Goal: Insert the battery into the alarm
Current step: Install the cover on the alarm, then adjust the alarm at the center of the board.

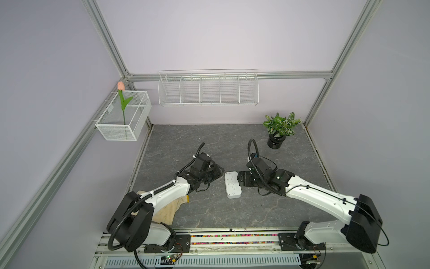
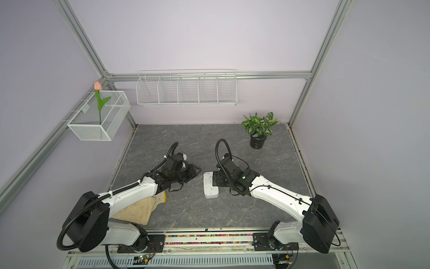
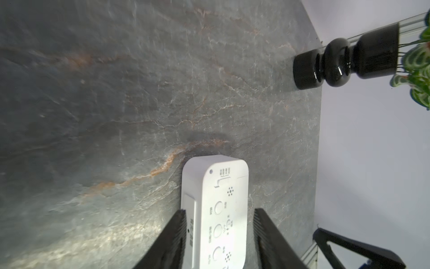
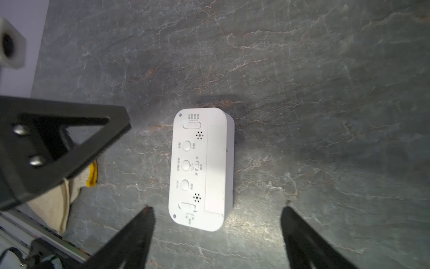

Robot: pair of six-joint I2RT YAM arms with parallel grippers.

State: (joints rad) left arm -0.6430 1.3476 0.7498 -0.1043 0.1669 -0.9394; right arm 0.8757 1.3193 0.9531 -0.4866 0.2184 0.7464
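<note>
The alarm (image 1: 232, 185) (image 2: 210, 185) lies on the grey table with its white back up, showing round buttons, switches and a shut rectangular cover panel. In the left wrist view the alarm (image 3: 221, 209) runs between the fingers of my left gripper (image 3: 220, 210); one finger is at its side and a gap shows at the other, so the jaws are open. My left gripper (image 1: 218, 171) is at the alarm's far left corner. My right gripper (image 4: 217, 207) (image 1: 242, 180) stands wide open and empty just short of the alarm (image 4: 200, 167). The battery is out of view.
A potted plant in a black pot (image 1: 277, 137) (image 3: 344, 62) stands at the back right. A beige glove (image 1: 169, 209) (image 4: 69, 193) lies under the left arm. A white mesh box (image 1: 123, 116) and a wire rack (image 1: 208, 89) hang on the walls.
</note>
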